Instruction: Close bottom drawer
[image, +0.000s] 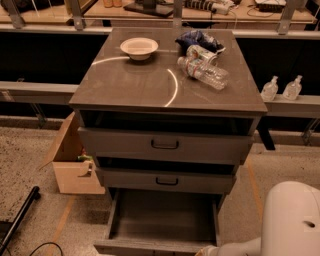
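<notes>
Camera view: pincer (203, 251) by bottom drawer (165, 216) front

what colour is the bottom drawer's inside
Bottom drawer interior: bare grey, camera view; gripper in view.

Cabinet top (145, 87), which we see well above and beyond the gripper (205, 251) at the lower edge of view. On it lie a white bowl (139, 47), beyond and left of the gripper, and a toppled clear plastic bottle (206, 74) beside a dark blue bag (197, 39), straight beyond it.
</notes>
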